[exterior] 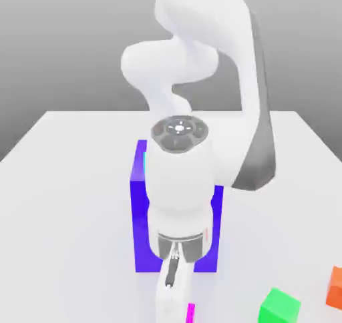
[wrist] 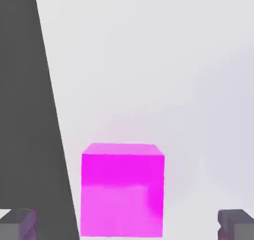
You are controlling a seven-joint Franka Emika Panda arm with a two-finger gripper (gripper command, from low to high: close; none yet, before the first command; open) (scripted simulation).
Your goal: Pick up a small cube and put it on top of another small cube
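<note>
My gripper (wrist: 127, 224) is spread as wide as it goes and holds nothing. The left fingertip (wrist: 17, 223) and its partner stand well apart, and the small magenta cube (wrist: 122, 189) sits on the table between them, nearer the left one.

My worry is that slight offset. If I close from here, I judge the left finger would meet the cube only just before the other arrives. The dark band along that same side of the hand view I cannot identify, so I would not count on free room there.

In the exterior view, the big blue-violet block (exterior: 138, 208) stands close behind the hand, and a careless lift could brush it. The green cube (exterior: 280, 307) and an orange cube (exterior: 336, 287) lie well off toward that view's right.

The white table (exterior: 73, 155) is smooth, under a plain grey backdrop.
</note>
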